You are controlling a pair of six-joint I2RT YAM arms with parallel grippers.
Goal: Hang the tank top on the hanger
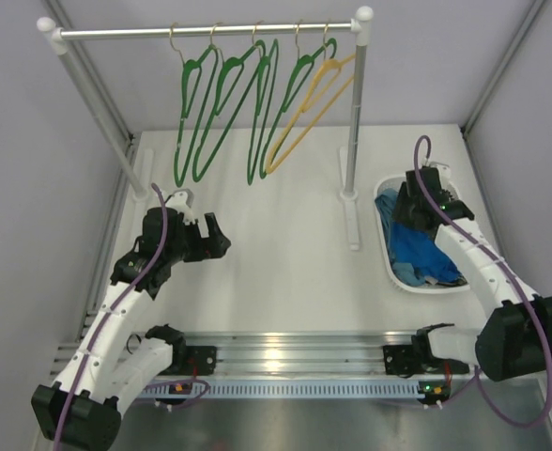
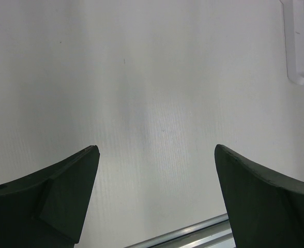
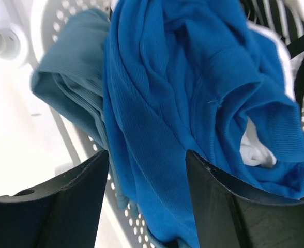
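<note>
The royal-blue tank top (image 1: 418, 246) lies crumpled in a white perforated basket (image 1: 394, 263) at the right; it fills the right wrist view (image 3: 193, 88). My right gripper (image 1: 413, 212) hovers over the basket's far end, jaws open, with a fold of the tank top between the fingertips (image 3: 90, 175) but not pinched. Several green hangers (image 1: 222, 103) hang by brass hooks from the rail at the back. My left gripper (image 1: 217, 241) is open and empty over bare table at the left; its view shows its fingers (image 2: 64, 191).
A yellow-orange hanger (image 1: 310, 101) hangs rightmost on the rail (image 1: 210, 31). The rack's right post (image 1: 353, 132) stands between the hangers and the basket. A grey-blue garment (image 3: 69, 77) and a white black-striped cloth (image 3: 291, 46) share the basket.
</note>
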